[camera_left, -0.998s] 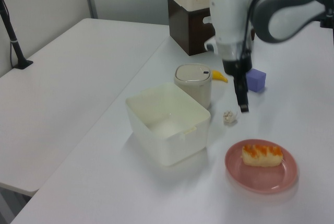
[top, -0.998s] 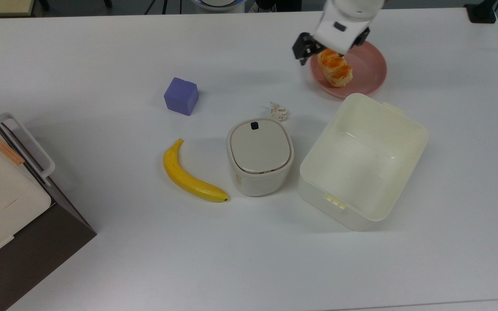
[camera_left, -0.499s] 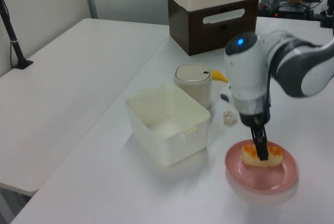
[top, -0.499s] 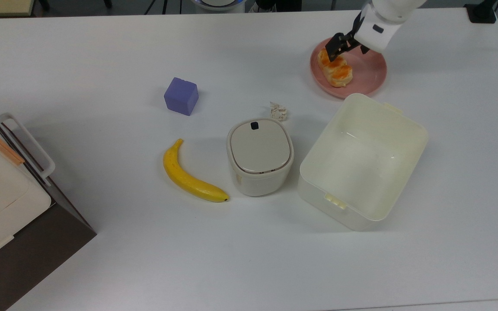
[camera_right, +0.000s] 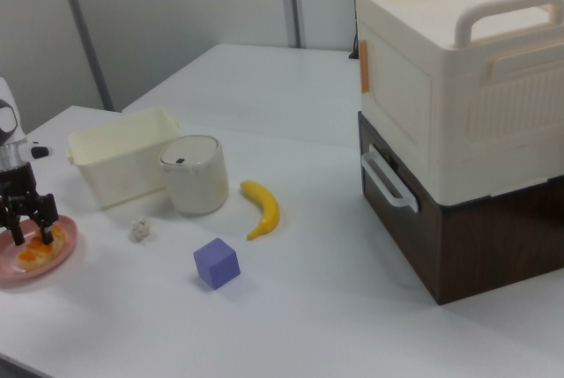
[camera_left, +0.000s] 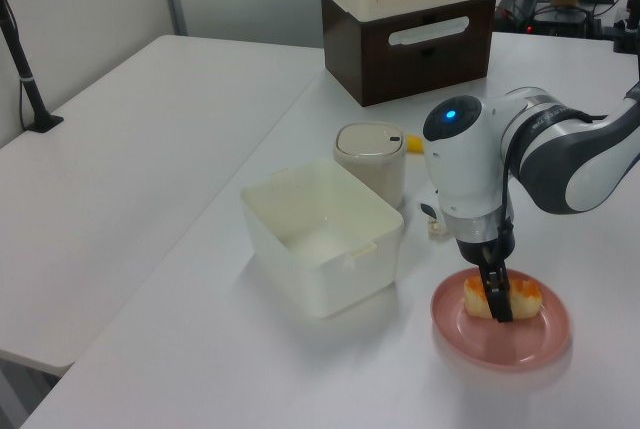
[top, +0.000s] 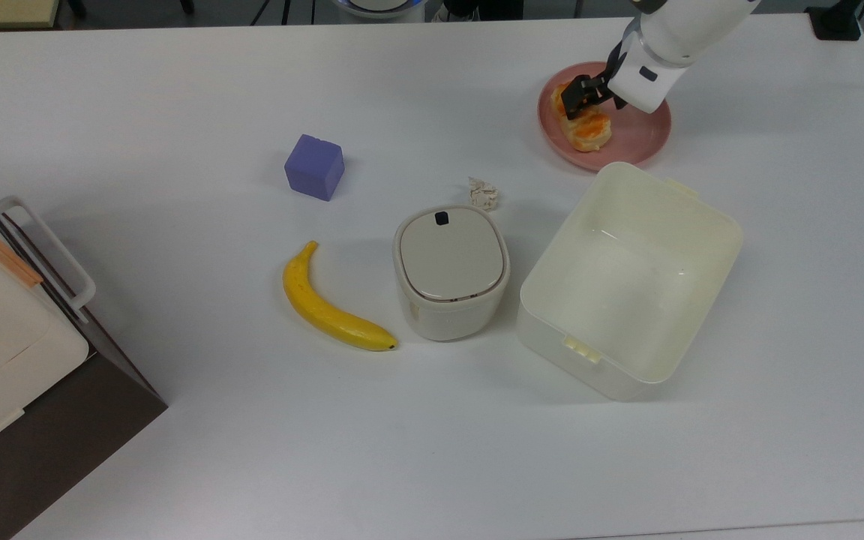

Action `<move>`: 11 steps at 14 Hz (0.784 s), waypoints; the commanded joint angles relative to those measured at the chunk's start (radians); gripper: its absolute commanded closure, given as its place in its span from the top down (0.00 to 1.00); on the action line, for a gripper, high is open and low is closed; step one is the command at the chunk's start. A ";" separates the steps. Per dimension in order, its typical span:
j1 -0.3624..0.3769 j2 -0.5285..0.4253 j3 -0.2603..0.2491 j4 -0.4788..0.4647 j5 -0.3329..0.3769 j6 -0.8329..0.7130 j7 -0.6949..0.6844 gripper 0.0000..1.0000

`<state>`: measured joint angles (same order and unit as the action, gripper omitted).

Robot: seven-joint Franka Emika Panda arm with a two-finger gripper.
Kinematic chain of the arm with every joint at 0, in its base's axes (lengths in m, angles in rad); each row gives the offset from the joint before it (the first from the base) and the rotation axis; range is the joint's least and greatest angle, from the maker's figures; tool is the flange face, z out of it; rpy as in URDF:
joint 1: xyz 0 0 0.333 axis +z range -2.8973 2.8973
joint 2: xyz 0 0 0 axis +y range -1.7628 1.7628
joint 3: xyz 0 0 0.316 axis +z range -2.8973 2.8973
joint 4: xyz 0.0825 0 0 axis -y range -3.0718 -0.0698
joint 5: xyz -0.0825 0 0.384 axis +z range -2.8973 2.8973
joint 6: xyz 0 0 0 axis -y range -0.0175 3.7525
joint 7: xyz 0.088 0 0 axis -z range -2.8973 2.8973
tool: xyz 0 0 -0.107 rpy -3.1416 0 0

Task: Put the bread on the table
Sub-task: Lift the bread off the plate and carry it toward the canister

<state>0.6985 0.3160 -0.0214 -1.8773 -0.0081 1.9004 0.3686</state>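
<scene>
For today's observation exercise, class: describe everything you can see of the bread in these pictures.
The bread is a small oblong loaf with pale cream sides and a glossy orange-brown, segmented top. It lies flat on the round pink plate, near the plate's left side in the top view, not yet on the white table. The robot's claw is down at it, its dark fingers astride the loaf in the right view. Whether they already press on it cannot be told. Nothing else touches it.
</scene>
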 commanded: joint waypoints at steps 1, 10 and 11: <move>0.003 -0.002 -0.012 -0.023 -0.009 0.032 0.006 0.47; -0.233 -0.124 -0.029 0.096 -0.067 -0.184 -0.253 0.40; -0.273 -0.105 -0.028 0.090 -0.119 -0.175 -0.263 0.42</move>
<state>0.4963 0.2009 -0.0523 -1.7818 -0.0491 1.7395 0.1572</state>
